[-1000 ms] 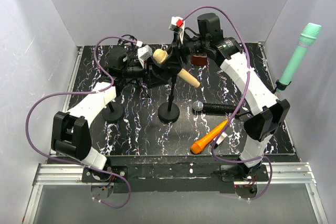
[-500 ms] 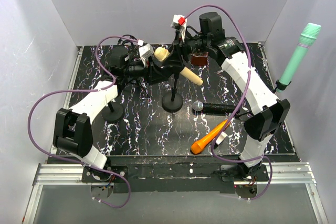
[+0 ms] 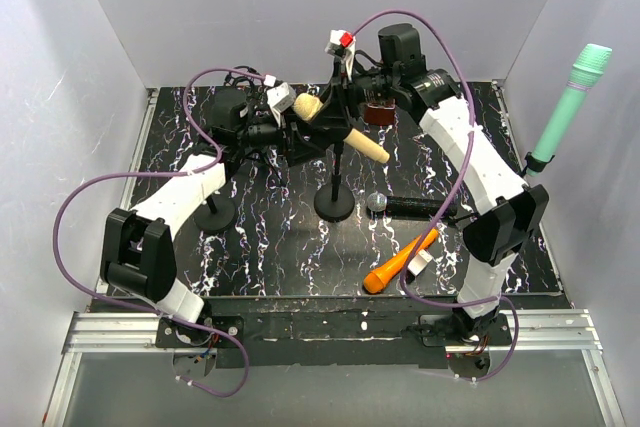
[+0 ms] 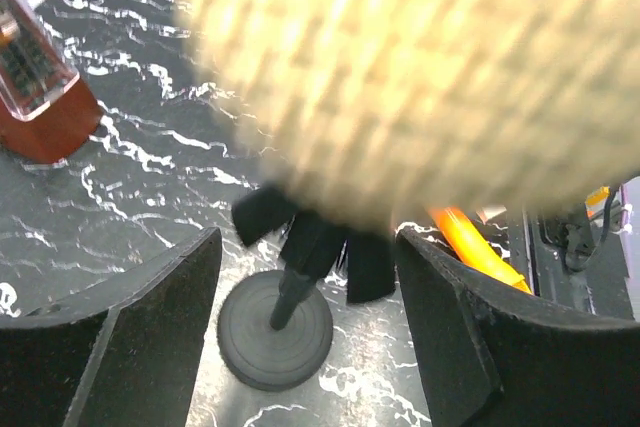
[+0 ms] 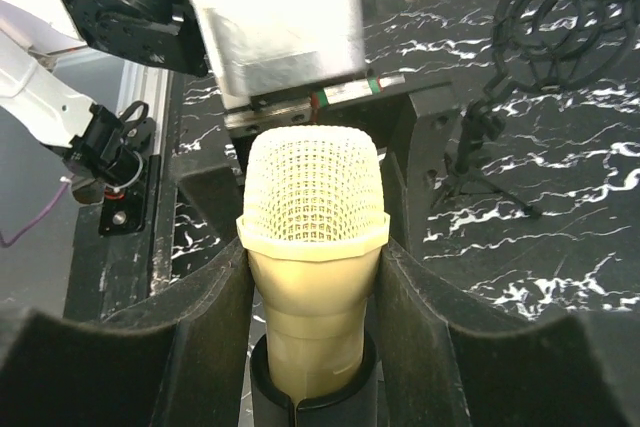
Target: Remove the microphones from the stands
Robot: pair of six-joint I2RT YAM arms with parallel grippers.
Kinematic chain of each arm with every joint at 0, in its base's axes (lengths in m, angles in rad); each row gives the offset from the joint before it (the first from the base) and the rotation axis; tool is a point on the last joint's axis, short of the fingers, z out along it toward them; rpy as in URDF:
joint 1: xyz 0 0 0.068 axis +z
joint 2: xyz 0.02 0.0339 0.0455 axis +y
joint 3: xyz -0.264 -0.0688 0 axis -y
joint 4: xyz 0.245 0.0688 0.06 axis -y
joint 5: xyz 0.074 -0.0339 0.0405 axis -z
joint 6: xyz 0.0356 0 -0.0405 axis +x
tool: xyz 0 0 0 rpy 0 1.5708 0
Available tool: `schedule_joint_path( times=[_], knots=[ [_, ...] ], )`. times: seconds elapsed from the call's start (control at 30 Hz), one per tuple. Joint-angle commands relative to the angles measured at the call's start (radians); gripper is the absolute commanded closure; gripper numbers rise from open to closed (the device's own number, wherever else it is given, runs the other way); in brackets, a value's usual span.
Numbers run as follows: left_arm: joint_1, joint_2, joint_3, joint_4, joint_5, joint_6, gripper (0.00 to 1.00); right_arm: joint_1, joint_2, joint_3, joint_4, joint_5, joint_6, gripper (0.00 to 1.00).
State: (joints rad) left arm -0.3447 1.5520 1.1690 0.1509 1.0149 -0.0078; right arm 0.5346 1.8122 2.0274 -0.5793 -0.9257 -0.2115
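Note:
A cream microphone [image 3: 364, 149] with a mesh head sits tilted in the clip of a black stand [image 3: 334, 205] at mid-table. My right gripper [image 5: 314, 277] is shut on the microphone [image 5: 314, 237] just above the black clip [image 5: 315, 392], with a finger pressed against each side. My left gripper [image 4: 308, 287] is open under the blurred mesh head [image 4: 420, 77]. Between its spread fingers [image 4: 150, 332] I see the stand's pole and round base [image 4: 275, 327], untouched by either finger. From above, both grippers meet at the microphone's head [image 3: 306, 105].
A black microphone [image 3: 410, 205] and an orange one [image 3: 400, 259] lie to the right of the stand. A green microphone [image 3: 570, 107] stands at the right wall. A second round base [image 3: 214, 212] sits to the left. A shock-mount stand [image 5: 555, 17] is behind.
The stand's base has shifted a little to the right and back on the table, with the microphone and both grippers moving along with it.

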Motion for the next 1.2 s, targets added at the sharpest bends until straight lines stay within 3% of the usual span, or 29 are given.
schedule_joint_path(
  times=[0.0, 0.23, 0.6, 0.83, 0.9, 1.07, 1.13, 1.17],
  knots=[
    [-0.030, -0.021, 0.099, 0.075, 0.040, 0.005, 0.30, 0.001, 0.024, 0.045, 0.012, -0.084, 0.026, 0.99],
    [-0.036, -0.017, 0.123, 0.050, 0.082, 0.017, 0.34, -0.024, 0.030, 0.036, 0.044, -0.091, 0.067, 0.99],
    [-0.037, 0.034, 0.090, 0.076, 0.080, 0.049, 0.30, -0.035, 0.035, 0.068, 0.050, -0.145, 0.112, 0.99],
    [-0.040, 0.060, 0.097, 0.068, 0.117, 0.046, 0.36, -0.036, 0.036, 0.073, 0.053, -0.162, 0.119, 0.99],
    [-0.040, 0.065, 0.097, 0.070, 0.117, 0.049, 0.42, -0.035, 0.039, 0.071, 0.053, -0.159, 0.123, 0.99],
    [-0.040, 0.062, 0.100, 0.072, 0.123, 0.058, 0.77, -0.036, 0.038, 0.070, 0.050, -0.151, 0.116, 0.99],
    [-0.040, 0.057, 0.101, 0.070, 0.126, 0.063, 1.00, -0.039, 0.039, 0.073, 0.050, -0.148, 0.116, 0.99],
    [-0.040, 0.051, 0.103, 0.070, 0.123, 0.062, 1.00, -0.039, 0.041, 0.071, 0.052, -0.145, 0.118, 0.99]
  ],
)
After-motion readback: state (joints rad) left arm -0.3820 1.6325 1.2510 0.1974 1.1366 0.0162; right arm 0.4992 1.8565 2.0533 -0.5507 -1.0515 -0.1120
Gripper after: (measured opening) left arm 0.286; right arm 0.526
